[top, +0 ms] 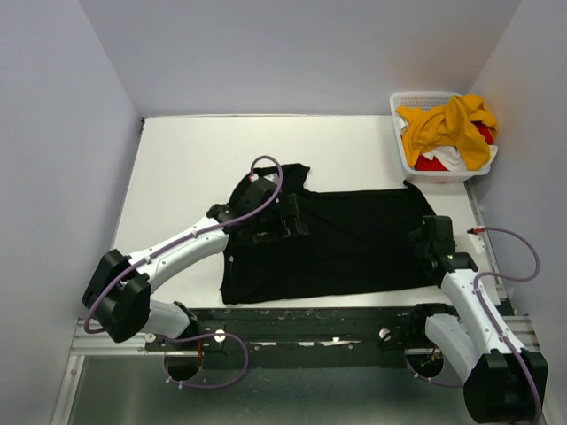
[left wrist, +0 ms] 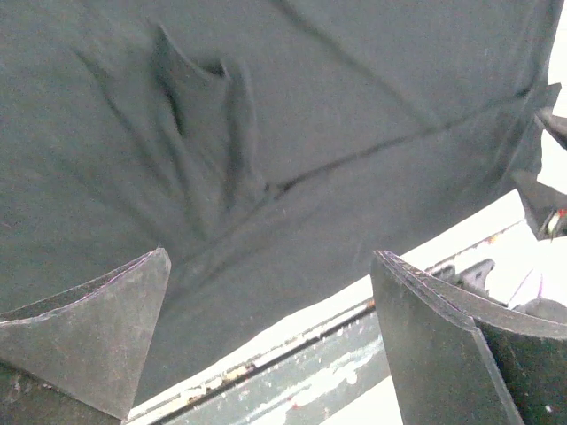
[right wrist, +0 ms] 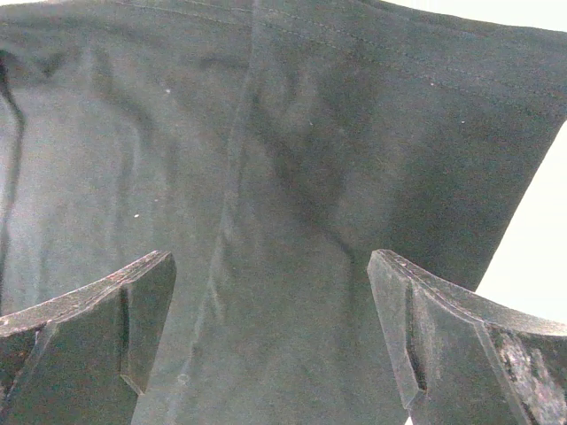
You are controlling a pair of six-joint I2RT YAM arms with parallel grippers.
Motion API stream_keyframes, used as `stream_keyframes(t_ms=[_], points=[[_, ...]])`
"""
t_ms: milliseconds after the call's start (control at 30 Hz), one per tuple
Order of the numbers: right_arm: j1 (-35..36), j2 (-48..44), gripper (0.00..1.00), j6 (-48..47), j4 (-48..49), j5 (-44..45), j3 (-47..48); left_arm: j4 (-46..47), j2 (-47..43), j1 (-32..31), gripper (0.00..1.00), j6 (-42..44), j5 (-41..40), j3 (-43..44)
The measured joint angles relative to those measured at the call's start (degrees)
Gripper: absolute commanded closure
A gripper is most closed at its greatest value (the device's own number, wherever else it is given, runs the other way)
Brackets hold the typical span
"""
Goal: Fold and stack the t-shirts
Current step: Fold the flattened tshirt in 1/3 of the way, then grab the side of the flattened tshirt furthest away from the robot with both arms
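Note:
A large black t-shirt [top: 345, 243] lies spread flat on the white table, partly folded. My left gripper [top: 285, 220] hovers over its left part, jaws open and empty; in the left wrist view the black cloth [left wrist: 266, 133] shows wrinkles below the fingers [left wrist: 97, 328]. My right gripper [top: 425, 241] is over the shirt's right edge, open and empty; the right wrist view shows black cloth [right wrist: 283, 177] between the fingers [right wrist: 425, 328]. The mustard-yellow shirt [top: 447, 124], the red one [top: 431, 164] and the white one [top: 452, 157] lie piled in the basket.
The white slatted basket [top: 403, 155] stands at the table's back right corner. A dark metal rail [top: 301, 323] runs along the near edge by the arm bases. Grey walls close in both sides and the back. Bare white table [top: 195, 159] lies behind the shirt.

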Motion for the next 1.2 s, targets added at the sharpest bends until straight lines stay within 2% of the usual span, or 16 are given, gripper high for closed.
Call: stream_keyframes(t_ms=[267, 400, 600, 733, 900, 1067, 1200], points=[[0.0, -8.5, 0.0, -2.5, -1.2, 0.2, 1.2, 1.1, 1.2, 12.6, 0.01, 3.6, -0.1, 3.9], [0.0, -13.6, 0.0, -6.6, 2.4, -2.2, 1.0, 3.1, 8.5, 18.1, 0.01, 4.9, 0.9, 9.4], [0.0, -16.3, 0.0, -10.0, 8.2, -5.7, -0.5, 3.0, 24.8, 21.7, 0.01, 4.9, 0.8, 24.0], [0.0, -15.8, 0.0, -11.3, 10.1, -6.2, -0.5, 3.5, 32.3, 23.8, 0.01, 2.8, 1.9, 29.6], [0.0, -15.3, 0.0, -12.1, 11.1, -6.1, -0.5, 6.8, 36.9, 26.3, 0.02, -2.2, 4.8, 29.6], [0.0, -15.3, 0.0, -12.1, 12.2, -6.1, -0.5, 10.1, 40.5, 27.0, 0.06, -7.3, 8.0, 29.6], [0.0, -15.7, 0.0, -12.1, 12.3, -6.1, -0.5, 14.2, 41.4, 27.2, 0.19, -11.5, 10.4, 29.5]])
